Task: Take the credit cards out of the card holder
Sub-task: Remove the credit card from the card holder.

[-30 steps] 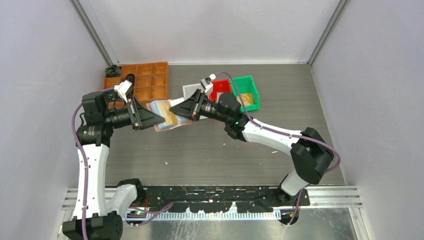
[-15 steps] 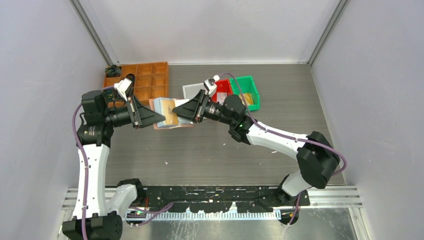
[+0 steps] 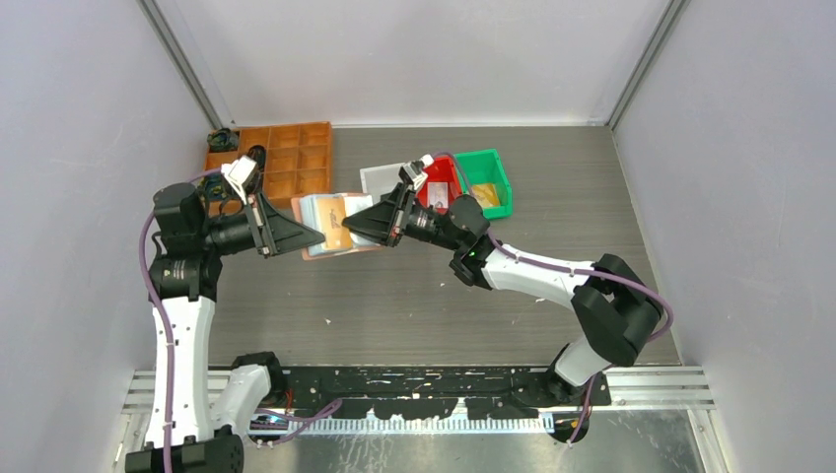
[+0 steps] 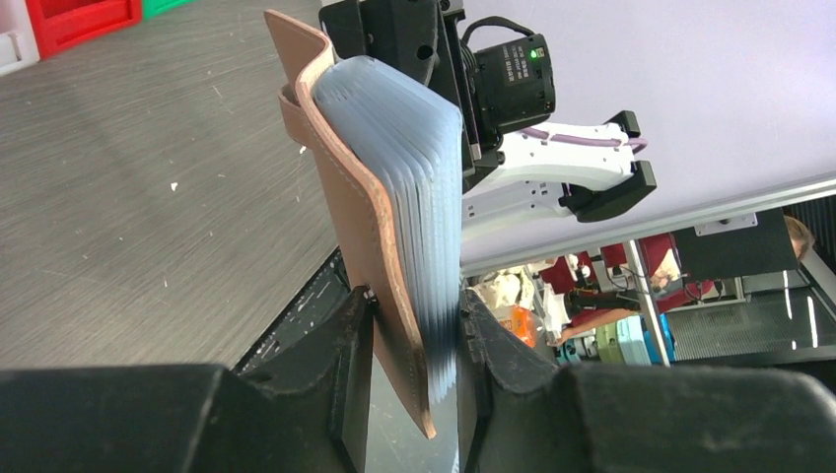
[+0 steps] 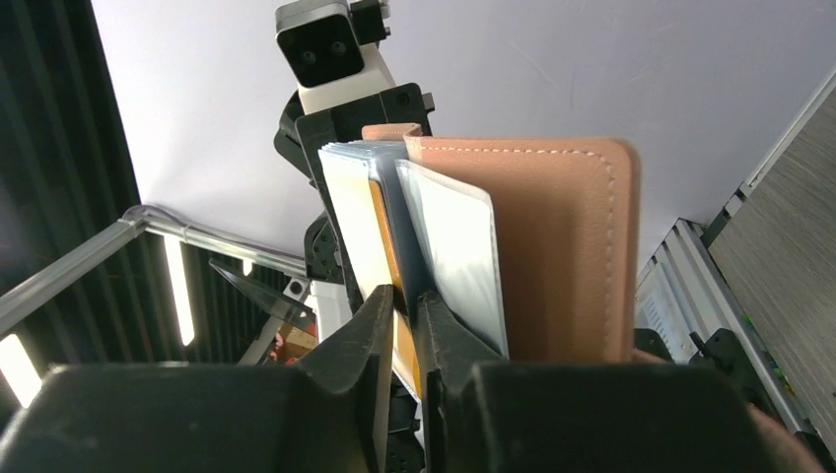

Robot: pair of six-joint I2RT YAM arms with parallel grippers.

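Note:
The salmon-pink card holder (image 3: 317,229) is held open in the air between both grippers. My left gripper (image 3: 313,236) is shut on its pink cover and stack of grey sleeves (image 4: 394,187), with the left gripper's fingertips (image 4: 414,340) on either side. My right gripper (image 3: 353,223) is shut on the edge of a yellowish-orange credit card (image 5: 382,232) that sticks out of the sleeves beside the pink cover (image 5: 562,246). A whitish card or sleeve (image 5: 453,251) stands just right of the fingers (image 5: 449,340). The orange card also shows in the top view (image 3: 338,231).
An orange compartment tray (image 3: 291,163) sits at the back left with small dark objects in it. A white bin (image 3: 380,177), a red bin (image 3: 441,175) and a green bin (image 3: 490,182) stand at the back middle.
Both grippers and the card holder have risen slightly. The right arm's forearm has swung closer in behind its gripper. Both grips are unchanged.

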